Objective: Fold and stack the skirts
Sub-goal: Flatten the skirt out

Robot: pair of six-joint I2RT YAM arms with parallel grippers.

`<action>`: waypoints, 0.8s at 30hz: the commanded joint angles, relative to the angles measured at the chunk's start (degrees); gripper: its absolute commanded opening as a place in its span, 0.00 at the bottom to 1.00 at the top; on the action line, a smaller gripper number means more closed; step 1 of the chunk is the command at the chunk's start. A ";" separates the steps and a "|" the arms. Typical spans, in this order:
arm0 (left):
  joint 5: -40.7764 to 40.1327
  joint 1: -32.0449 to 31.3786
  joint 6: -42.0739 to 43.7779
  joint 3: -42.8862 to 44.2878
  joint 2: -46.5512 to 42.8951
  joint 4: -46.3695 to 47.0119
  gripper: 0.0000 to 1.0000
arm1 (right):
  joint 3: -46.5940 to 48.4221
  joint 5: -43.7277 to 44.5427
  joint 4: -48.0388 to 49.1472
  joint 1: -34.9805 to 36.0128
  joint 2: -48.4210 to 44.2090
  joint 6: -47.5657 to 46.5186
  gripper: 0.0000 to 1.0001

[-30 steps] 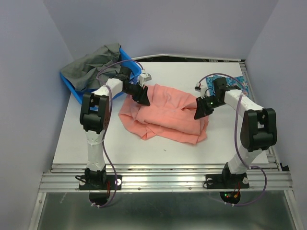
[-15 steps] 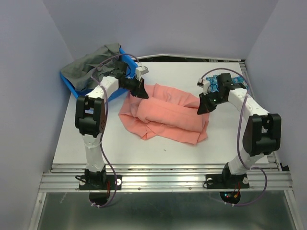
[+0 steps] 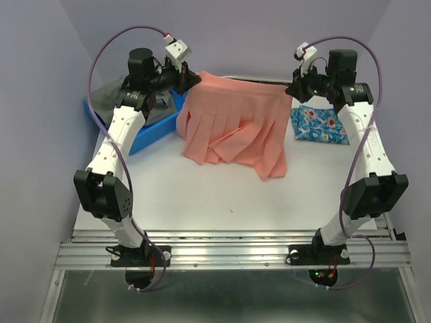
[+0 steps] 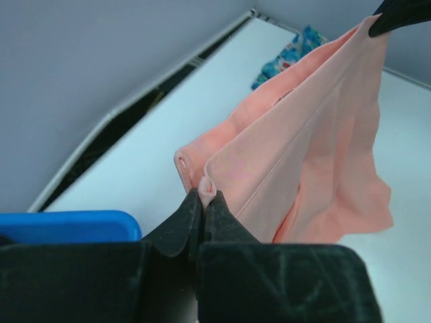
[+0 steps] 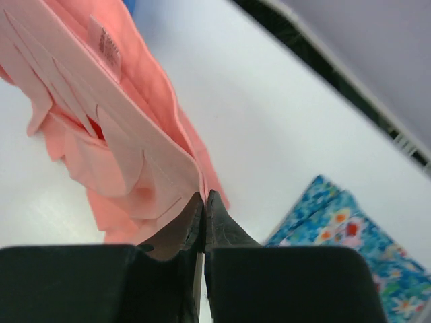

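Note:
The salmon-pink pleated skirt (image 3: 236, 121) hangs spread between my two grippers, high over the back of the table, its hem trailing down onto the table. My left gripper (image 3: 190, 77) is shut on its left top corner (image 4: 206, 188). My right gripper (image 3: 292, 87) is shut on its right top corner (image 5: 199, 188). The skirt also shows in part of the left wrist view (image 4: 316, 148) and the right wrist view (image 5: 114, 141). The blue flowered skirt (image 3: 320, 124) lies folded on the table at the back right, and shows in the right wrist view (image 5: 350, 235).
A blue plastic basket (image 3: 145, 131) with a grey cloth (image 3: 111, 95) in it stands at the back left, under my left arm. The white table (image 3: 222, 195) ends in a metal rail at the near edge. Grey walls close in the sides and back.
Both grippers have risen and moved apart from the table, lifting the pink skirt from a crumpled heap into a hanging spread. The blue flowered skirt has come more fully into view.

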 commanded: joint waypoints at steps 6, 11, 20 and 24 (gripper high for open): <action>-6.66 1.86 -2.10 0.33 -12.34 12.86 0.00 | 9.15 5.09 4.52 -1.88 -5.69 -2.52 0.01; -7.17 -0.24 3.16 -15.56 -27.71 15.67 0.00 | -3.50 2.88 2.94 -1.88 -19.83 -10.69 0.01; -5.06 -0.87 -1.05 -27.19 -50.13 6.47 0.00 | -6.52 -0.72 -9.79 -1.88 -36.63 -14.03 0.01; -7.45 -0.87 1.93 -25.79 -56.02 -1.80 0.00 | -4.93 -0.19 -17.27 -1.88 -41.29 -17.54 0.01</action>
